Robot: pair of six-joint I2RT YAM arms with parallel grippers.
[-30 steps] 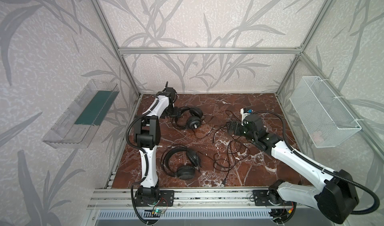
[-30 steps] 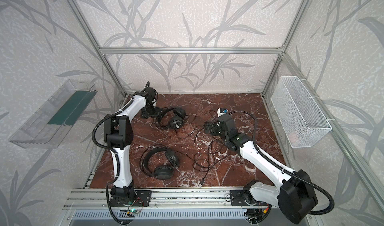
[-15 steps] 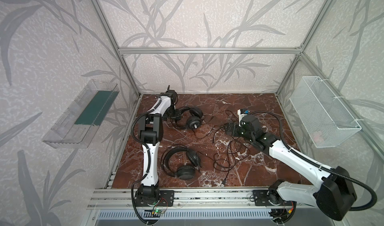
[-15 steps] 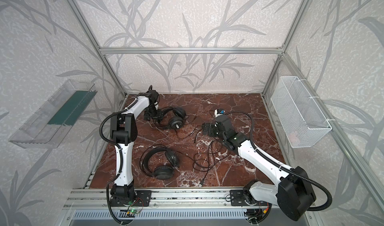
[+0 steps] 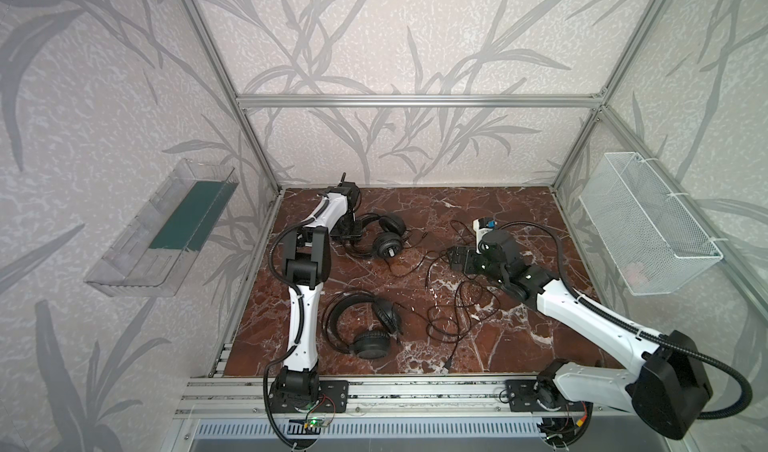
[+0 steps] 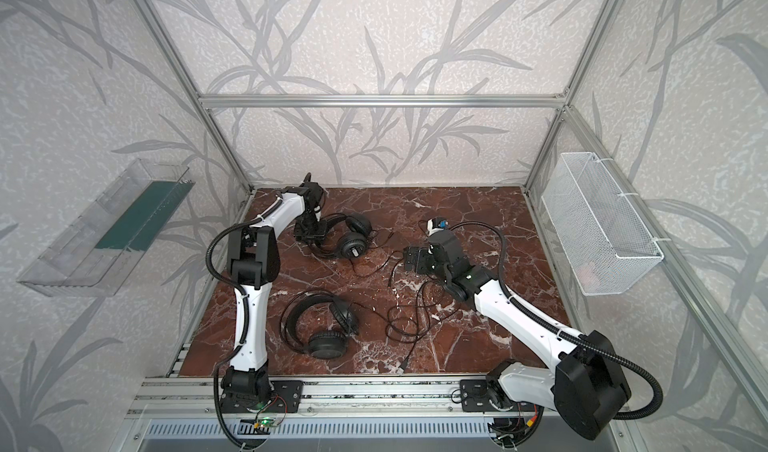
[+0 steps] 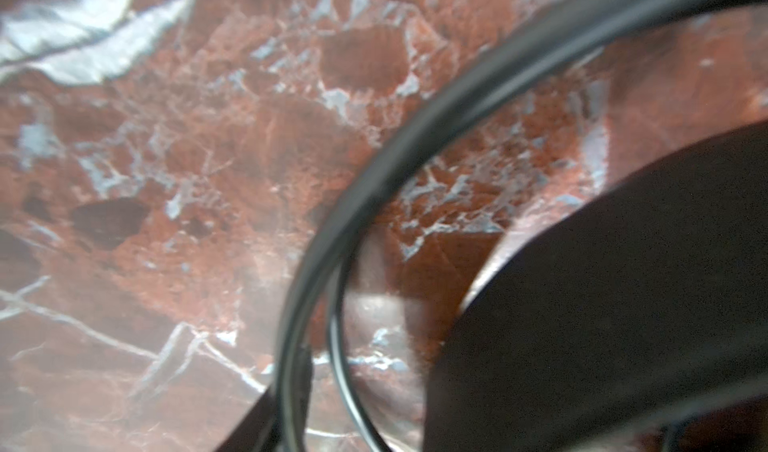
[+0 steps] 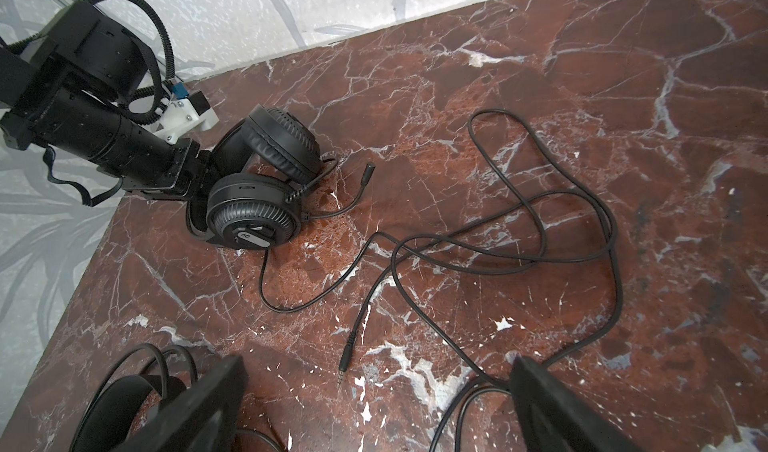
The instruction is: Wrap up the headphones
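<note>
Two black headphones lie on the marble floor in both top views: a far pair (image 5: pixel 388 244) (image 6: pixel 352 246) and a near pair (image 5: pixel 370 344) (image 6: pixel 326 344). Their thin cables (image 5: pixel 461 308) sprawl loose between the arms. My left gripper (image 5: pixel 348 234) (image 6: pixel 309 234) is down on the far pair's headband. In the left wrist view the double wires (image 7: pixel 374 188) run between the jaws, one finger (image 7: pixel 249 433) touches the thicker wire, and a dark band hides the other side. My right gripper (image 5: pixel 455 258) (image 8: pixel 374 412) hovers open over the cables, a jack plug (image 8: pixel 347 356) just ahead.
A clear plastic bin (image 5: pixel 166 225) hangs on the left wall and a white wire basket (image 5: pixel 648 225) on the right wall. Aluminium posts frame the cell. A metal rail (image 5: pixel 395 391) runs along the front edge, with a cable plug (image 5: pixel 449 364) near it.
My left gripper has come down onto the far pair's headband and its jaws have narrowed, with the left elbow swinging right. The right gripper has shifted slightly and stayed open.
</note>
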